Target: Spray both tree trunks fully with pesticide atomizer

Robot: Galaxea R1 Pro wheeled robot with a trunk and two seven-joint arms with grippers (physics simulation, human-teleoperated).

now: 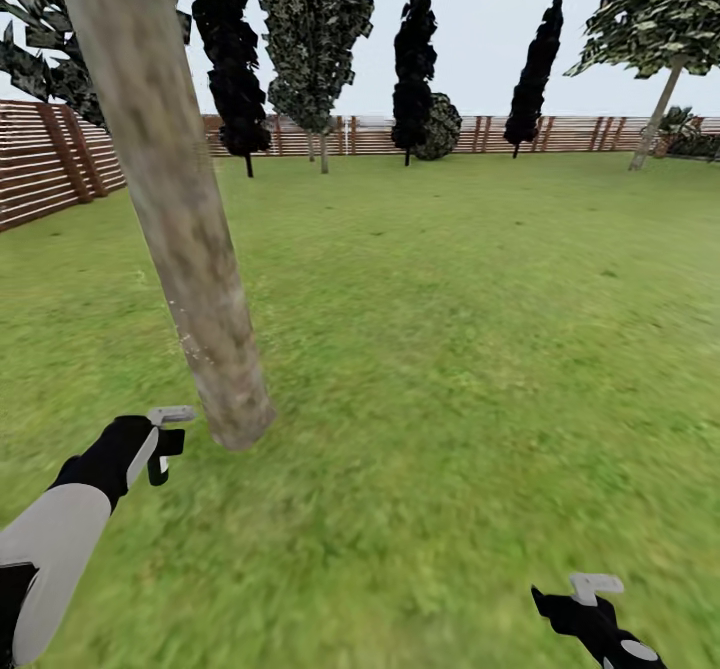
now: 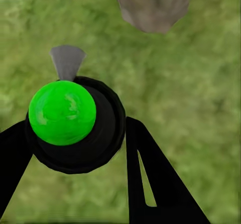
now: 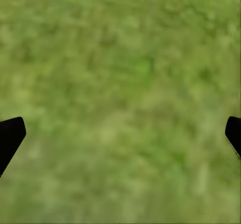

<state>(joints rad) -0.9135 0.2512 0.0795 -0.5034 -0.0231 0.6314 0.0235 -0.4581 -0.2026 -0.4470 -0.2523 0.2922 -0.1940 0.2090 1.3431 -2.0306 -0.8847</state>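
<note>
At the lower right of the head view the right hand [image 1: 592,599] hangs over the grass [image 1: 450,349]; in the right wrist view its two black fingertips [image 3: 10,136] sit at opposite edges, spread wide apart with nothing between them. At the lower left, the left hand [image 1: 160,444] is clamped on the pesticide atomizer [image 1: 165,439], its light grey trigger head pointing toward the tree trunk [image 1: 185,239] just beside it. The left wrist view shows the atomizer's round black body with its green spot [image 2: 62,112] held between the fingers [image 2: 160,184], the trunk base [image 2: 154,5] beyond. The trunk leans to the upper left. Far back, a brown slatted fence [image 1: 50,164] and dark trees [image 1: 414,59] line the lawn.
</note>
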